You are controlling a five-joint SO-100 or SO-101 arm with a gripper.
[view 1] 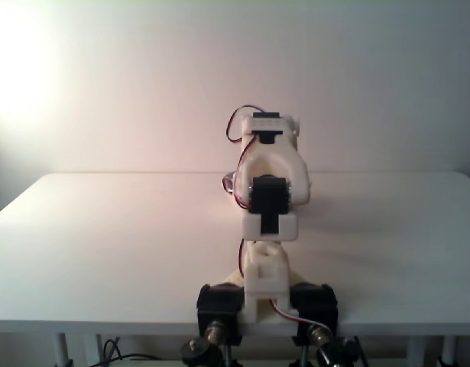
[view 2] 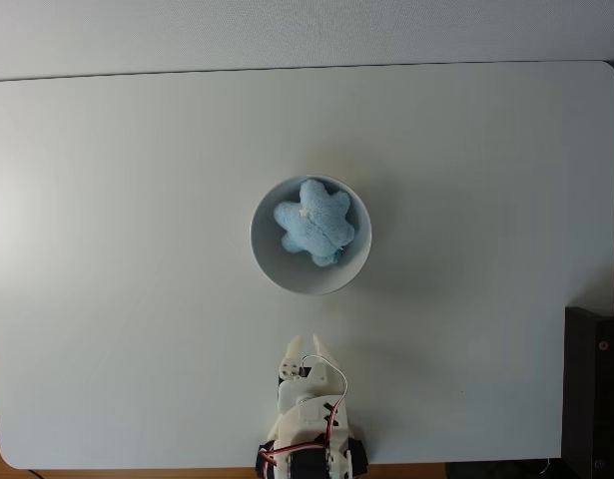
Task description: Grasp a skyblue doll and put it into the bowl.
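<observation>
Fixed view from above. Table [view 2: 117,329] white, rounded corners, wall strip along the top edge. Bowl [view 2: 270,261] white, round, near table centre, directly ahead of the gripper [view 2: 311,346] and apart from it, bare tabletop between the two. Doll [view 2: 314,223] pale blue, fluffy, star-like lobes, lies inside the bowl, toward the bowl's upper right part, touching its inner wall there. A small pale spot sits on the doll's upper left lobe; cannot tell what it is. Arm [view 2: 308,424] folded at the bottom edge, white parts with black motors and red-white wires. Gripper tips point toward the bowl; the fingers look drawn close together with nothing between them, though the tips are small and pale against the table, so the exact gap cannot be told. Dark box [view 2: 594,389] at the lower right, off the table's edge, well to the right of the gripper. Nothing lies on the table between gripper and bowl.

Fixed view from the front, low. The arm [view 1: 269,206] stands in the middle, seen from behind its base, folded upright, black motors at base and mid-link, red wires looping at the top. The arm's body blocks the table behind it. Table [view 1: 105,252] white, plain wall behind, bright glare at upper left. Clamps [view 1: 212,336] and cables under the near table edge.
</observation>
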